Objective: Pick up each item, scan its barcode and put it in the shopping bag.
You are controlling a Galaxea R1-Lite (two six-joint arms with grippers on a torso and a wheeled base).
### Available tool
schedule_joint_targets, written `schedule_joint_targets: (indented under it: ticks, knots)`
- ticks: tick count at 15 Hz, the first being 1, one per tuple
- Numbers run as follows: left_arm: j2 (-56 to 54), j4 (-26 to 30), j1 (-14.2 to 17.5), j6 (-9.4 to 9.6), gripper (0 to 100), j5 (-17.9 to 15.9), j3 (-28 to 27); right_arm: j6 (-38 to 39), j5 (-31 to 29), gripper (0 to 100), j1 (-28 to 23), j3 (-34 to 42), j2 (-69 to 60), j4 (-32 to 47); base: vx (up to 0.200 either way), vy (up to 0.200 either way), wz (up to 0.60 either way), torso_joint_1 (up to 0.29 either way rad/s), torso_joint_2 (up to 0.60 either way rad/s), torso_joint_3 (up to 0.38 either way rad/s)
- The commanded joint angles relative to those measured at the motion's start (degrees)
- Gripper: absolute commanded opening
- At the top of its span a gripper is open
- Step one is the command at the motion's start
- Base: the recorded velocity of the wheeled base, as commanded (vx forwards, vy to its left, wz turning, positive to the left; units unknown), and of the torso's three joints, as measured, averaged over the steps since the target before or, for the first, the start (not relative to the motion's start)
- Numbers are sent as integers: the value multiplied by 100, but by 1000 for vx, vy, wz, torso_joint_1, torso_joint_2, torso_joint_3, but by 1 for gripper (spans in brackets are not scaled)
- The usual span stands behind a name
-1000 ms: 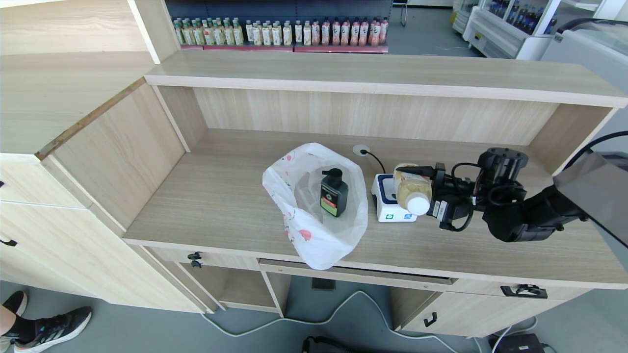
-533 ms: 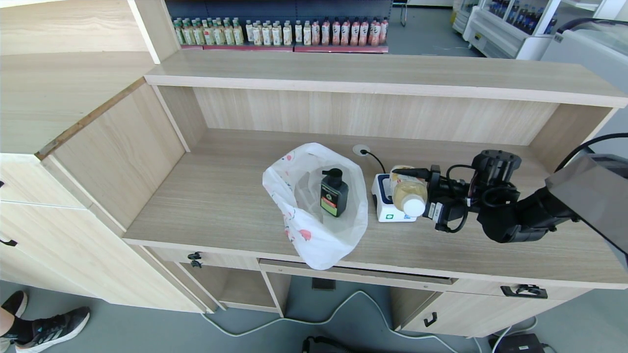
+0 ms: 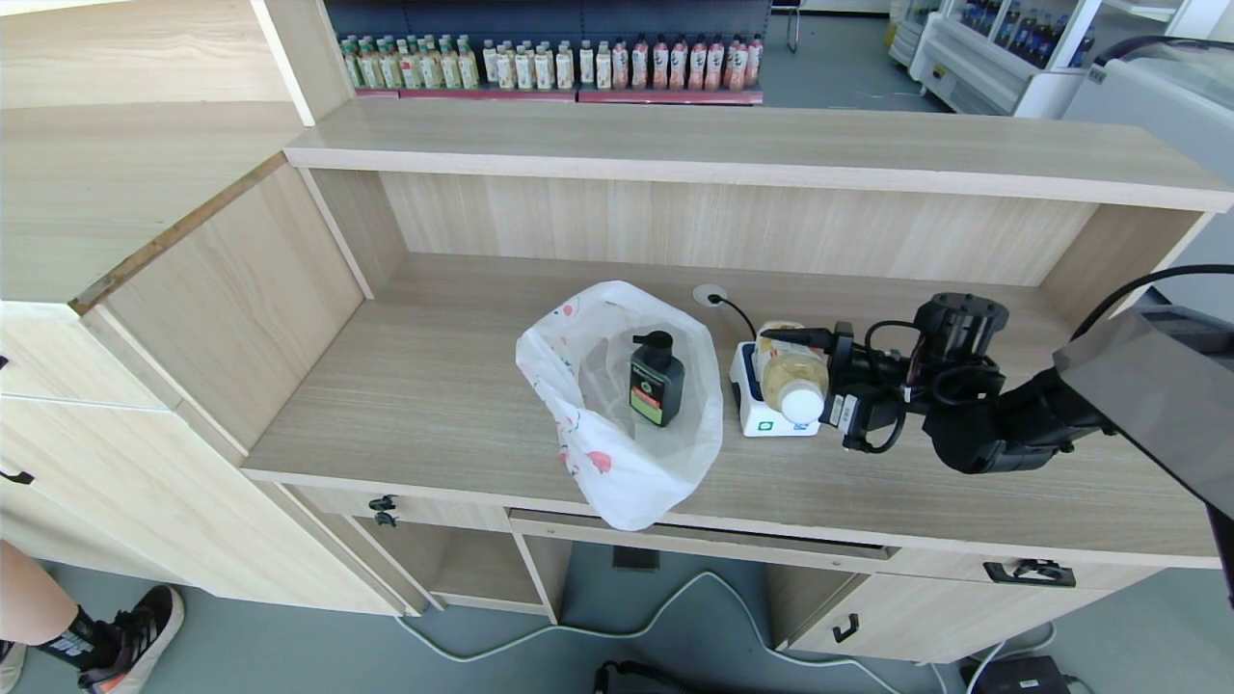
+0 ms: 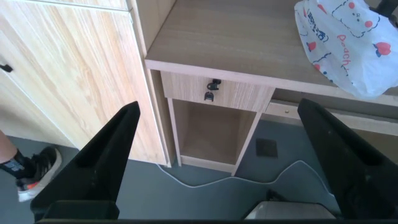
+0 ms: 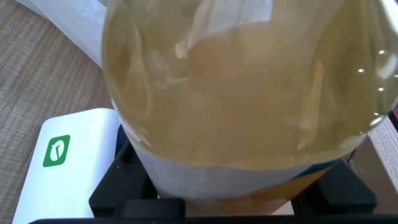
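A clear bottle (image 3: 798, 395) of yellowish drink with a white cap lies sideways in my right gripper (image 3: 791, 366), which is shut on it. The bottle hangs just above the white barcode scanner (image 3: 762, 419) on the counter, cap toward the front edge. In the right wrist view the bottle (image 5: 249, 87) sits close over the scanner (image 5: 56, 168). Left of the scanner the white shopping bag (image 3: 617, 453) stands open with a black pump bottle (image 3: 657, 383) inside. My left gripper (image 4: 221, 162) hangs open above counter level, in front of the drawer, with the bag (image 4: 348, 43) beyond it.
The wooden counter (image 3: 434, 386) has a back wall and a raised shelf above it. A black cable runs from the scanner to a round grommet (image 3: 710, 294). There is free counter to the left of the bag and to the right of my right arm.
My right gripper has carried the bottle slightly leftward over the scanner. The bag and pump bottle have not moved.
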Motion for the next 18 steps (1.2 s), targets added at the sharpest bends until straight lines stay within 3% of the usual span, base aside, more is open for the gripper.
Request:
schedule_joint_targets:
  ticks: [1, 11, 17, 18]
  knots:
    - [-2, -1, 1, 5, 100, 2, 1, 3, 1, 0, 16, -33, 88, 9, 0, 0, 0, 0, 0, 0]
    - [-2, -1, 1, -3, 100, 2, 1, 653, -7, 0, 51, -226, 159, 9, 0, 0, 0, 0, 0, 0]
    - [-2, -1, 1, -3, 100, 2, 1, 2191, -7, 0, -433, -305, -228, -448, 0, 0, 0, 0, 0, 0]
    - [-2, -1, 1, -3, 100, 2, 1, 2956, -7, 0, -494, -341, -439, -914, 0, 0, 0, 0, 0, 0]
